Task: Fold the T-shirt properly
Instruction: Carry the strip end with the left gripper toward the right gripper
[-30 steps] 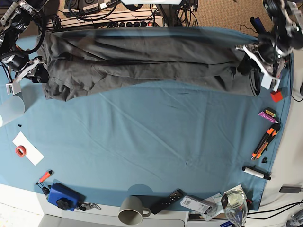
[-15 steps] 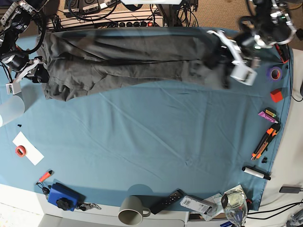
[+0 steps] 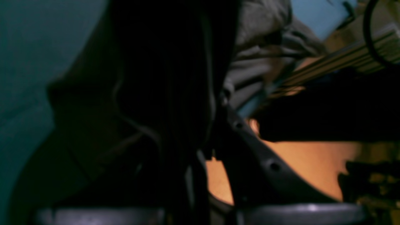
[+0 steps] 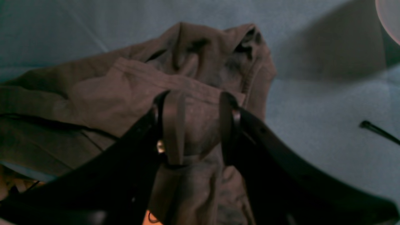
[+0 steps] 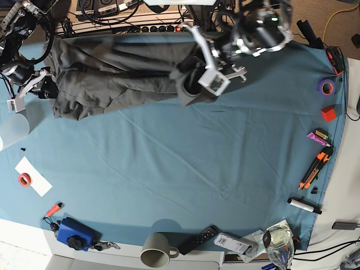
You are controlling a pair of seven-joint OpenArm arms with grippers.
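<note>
The dark grey T-shirt (image 5: 112,79) lies as a wrinkled long strip along the far edge of the blue-teal cloth (image 5: 197,169). My left gripper (image 5: 202,84) hangs over the middle of the strip, shut on the shirt's lifted right end, which droops below it. Dark fabric of the T-shirt (image 3: 140,93) fills the left wrist view in front of the left gripper (image 3: 206,150). At the strip's left end my right gripper (image 5: 45,84) hovers part open above the shirt, holding nothing. In the right wrist view the T-shirt (image 4: 125,87) fabric lies below the parted, empty black fingers of the right gripper (image 4: 200,125).
A translucent cup (image 5: 11,129) stands at the left edge, near a white paper slip (image 5: 31,177). A mug (image 5: 157,250), a remote (image 5: 199,239) and a blue object (image 5: 73,232) line the near edge. Purple tape (image 5: 326,86), a red block (image 5: 328,113) and an orange knife (image 5: 315,169) lie at the right.
My left gripper has carried the shirt's right end leftward, from the table's right edge to above the middle of the strip. The right arm has stayed still.
</note>
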